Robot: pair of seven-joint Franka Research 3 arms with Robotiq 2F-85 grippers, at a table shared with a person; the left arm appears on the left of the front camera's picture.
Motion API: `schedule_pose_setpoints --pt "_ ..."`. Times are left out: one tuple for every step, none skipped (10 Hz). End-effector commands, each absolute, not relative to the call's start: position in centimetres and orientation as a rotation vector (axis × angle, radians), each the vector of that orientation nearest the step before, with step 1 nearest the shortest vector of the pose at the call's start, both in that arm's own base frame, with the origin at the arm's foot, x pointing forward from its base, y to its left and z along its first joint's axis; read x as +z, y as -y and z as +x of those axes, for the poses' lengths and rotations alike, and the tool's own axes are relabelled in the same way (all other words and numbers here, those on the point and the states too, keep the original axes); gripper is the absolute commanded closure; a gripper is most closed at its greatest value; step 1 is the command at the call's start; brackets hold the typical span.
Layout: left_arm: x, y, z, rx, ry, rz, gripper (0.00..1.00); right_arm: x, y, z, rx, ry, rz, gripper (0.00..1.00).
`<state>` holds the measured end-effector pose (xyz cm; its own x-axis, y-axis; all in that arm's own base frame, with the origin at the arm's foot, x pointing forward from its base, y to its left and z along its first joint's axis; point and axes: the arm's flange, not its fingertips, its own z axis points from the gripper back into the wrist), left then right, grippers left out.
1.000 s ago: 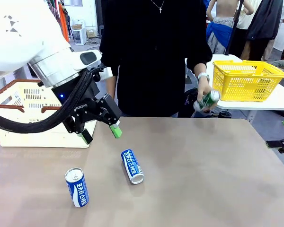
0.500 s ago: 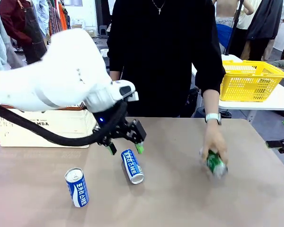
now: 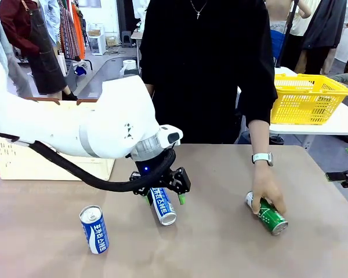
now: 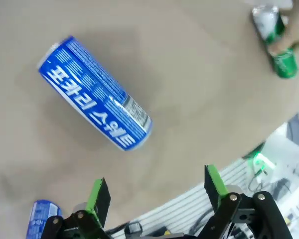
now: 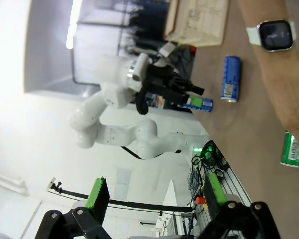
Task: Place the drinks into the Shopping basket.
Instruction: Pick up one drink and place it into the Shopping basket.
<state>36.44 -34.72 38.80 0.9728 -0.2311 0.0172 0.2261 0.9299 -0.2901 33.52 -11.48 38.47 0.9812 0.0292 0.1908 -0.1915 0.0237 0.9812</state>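
Swinging away from the cream basket (image 3: 11,165) at the worktop's (image 3: 220,243) left edge, the left arm has come to the middle and lowered its pincer (image 3: 164,198) over a blue and white can (image 3: 162,204) lying on its side. The jaws stand wide apart with nothing between the green pads (image 4: 97,191), and in the left wrist view the can (image 4: 94,94) lies just ahead of them. The person's hand (image 3: 267,188) has also brought a green can (image 3: 269,215) down from the air. That can now lies on its side on the right part of the worktop with the fingers resting on it. A second blue can (image 3: 94,229) stands upright near the front left, well apart from the others. None of the three cans is in the cream basket. The right pincer (image 5: 154,189) is spread open and holds nothing. A yellow basket (image 3: 307,98) sits on another table behind.
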Motion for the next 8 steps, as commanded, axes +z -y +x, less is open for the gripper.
schedule_pose_setpoints --pt "36.5 36.0 37.5 -0.139 0.055 -0.215 0.0 39.1 11.6 33.4 0.163 0.107 1.54 0.0" --pt "35.5 36.2 38.1 -0.104 0.066 -0.19 0.0 39.1 11.6 33.4 0.163 0.107 1.54 0.0" --pt "34.3 36.4 38.7 -0.001 0.095 -0.136 0.0 39.1 11.6 33.4 0.163 0.107 1.54 0.0" --pt "33.4 36.5 39.1 0.075 0.107 -0.094 0.0 39.1 11.6 33.4 0.163 0.107 1.54 0.0" --pt "33.0 36.8 39.3 0.099 0.102 -0.097 0.0 39.1 11.6 33.4 0.163 0.107 1.54 0.0" --pt "32.1 37.1 39.8 0.119 0.094 -0.08 0.0 39.1 11.6 33.4 0.163 0.107 1.54 0.0" --pt "31.2 37.3 40.2 0.145 0.109 -0.068 0.0 39.1 11.6 33.4 0.163 0.107 1.54 0.0" --pt "30.7 37.3 40.5 0.168 0.114 -0.058 0.0 39.1 11.6 33.4 0.163 0.107 1.54 0.0"
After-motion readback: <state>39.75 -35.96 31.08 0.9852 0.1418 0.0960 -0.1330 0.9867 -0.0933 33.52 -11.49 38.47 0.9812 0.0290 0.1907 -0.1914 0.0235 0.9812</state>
